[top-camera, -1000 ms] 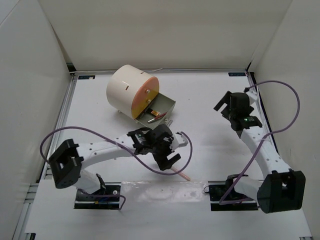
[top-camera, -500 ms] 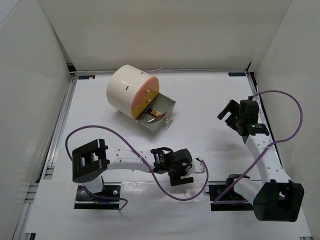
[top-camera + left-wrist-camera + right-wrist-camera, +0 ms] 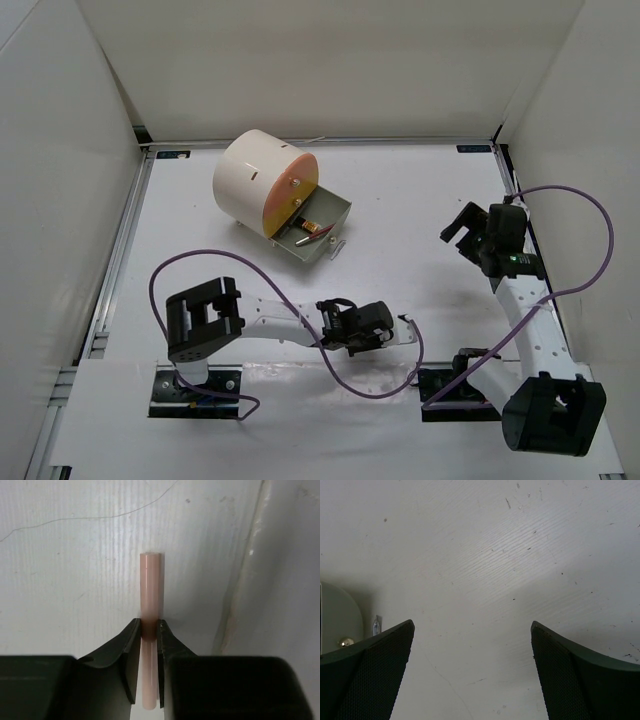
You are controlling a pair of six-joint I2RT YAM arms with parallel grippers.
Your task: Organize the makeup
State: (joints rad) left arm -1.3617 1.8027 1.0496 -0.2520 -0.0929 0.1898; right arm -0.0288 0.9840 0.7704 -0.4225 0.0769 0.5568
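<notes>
Near the front edge of the table (image 3: 60, 580), I am pinching the thin pink pencil (image 3: 150, 580) partway along its shaft in the clenched left gripper (image 3: 148, 630), judging it light, stiff and slick enough to swivel, while farther right the right gripper (image 3: 472, 625) is hanging empty, jaws spread.

Between the fingers of my left pincer (image 3: 148, 626), the pink pencil (image 3: 150, 585) looks like smooth plastic with a soft gloss — a pale highlight runs along its barrel. The fingers (image 3: 122, 655) themselves are matt black plastic. The table (image 3: 70, 570) beneath is white, matt and finely ribbed, with hairline scratches; just right of that pincer lies a smoother, faintly shiny strip (image 3: 285, 580). On my right pincer (image 3: 472, 625) the pads (image 3: 365, 680) are black, with a fine mesh texture.
</notes>
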